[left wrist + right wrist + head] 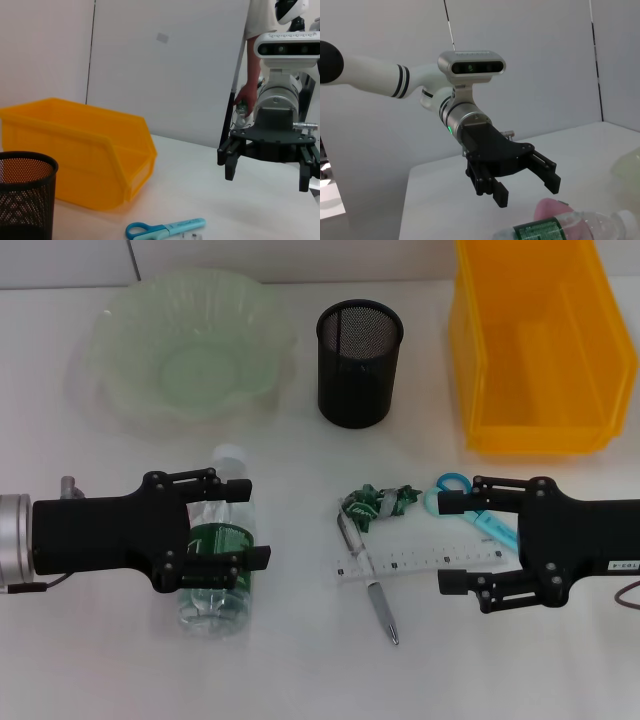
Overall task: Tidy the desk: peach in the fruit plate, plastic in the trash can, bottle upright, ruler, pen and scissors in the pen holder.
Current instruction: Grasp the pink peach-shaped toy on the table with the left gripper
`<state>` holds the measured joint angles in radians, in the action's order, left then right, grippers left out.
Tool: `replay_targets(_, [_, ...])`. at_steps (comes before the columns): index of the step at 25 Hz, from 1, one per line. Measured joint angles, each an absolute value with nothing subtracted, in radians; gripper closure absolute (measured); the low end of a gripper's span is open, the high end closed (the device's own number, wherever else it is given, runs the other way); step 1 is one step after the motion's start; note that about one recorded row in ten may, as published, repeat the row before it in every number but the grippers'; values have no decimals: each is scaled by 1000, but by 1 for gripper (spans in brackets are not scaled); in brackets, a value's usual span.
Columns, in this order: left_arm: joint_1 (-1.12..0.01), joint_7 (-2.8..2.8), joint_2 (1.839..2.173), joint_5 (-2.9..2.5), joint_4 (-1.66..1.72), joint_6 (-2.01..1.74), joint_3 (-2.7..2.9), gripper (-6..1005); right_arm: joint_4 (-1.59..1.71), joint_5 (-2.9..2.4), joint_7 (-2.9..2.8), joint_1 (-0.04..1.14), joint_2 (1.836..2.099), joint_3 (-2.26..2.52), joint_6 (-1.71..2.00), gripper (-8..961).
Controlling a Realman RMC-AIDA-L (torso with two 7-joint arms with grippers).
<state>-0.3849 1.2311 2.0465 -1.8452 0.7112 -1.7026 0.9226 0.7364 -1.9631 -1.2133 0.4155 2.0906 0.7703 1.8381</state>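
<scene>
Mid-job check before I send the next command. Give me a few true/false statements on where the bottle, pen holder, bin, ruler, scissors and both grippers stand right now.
1. The bottle stands upright. False: it lies on its side on the table, under the left gripper.
2. The black mesh pen holder is empty. True: the head view shows nothing inside it.
3. The scissors are already in the yellow bin. False: they lie on the table by the right gripper, and the bin looks empty.
4. The left gripper hangs above the bottle with its jaws open. True.
5. The pen lies across the clear ruler. True.
6. The green fruit plate holds a peach. False: the plate is empty.
</scene>
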Motion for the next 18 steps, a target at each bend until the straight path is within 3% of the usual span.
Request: replay_targets(18, [-310,1212,2033,-1845,778,-1715,739,201,709,-1951,-1193,413,2090,770,1819,112])
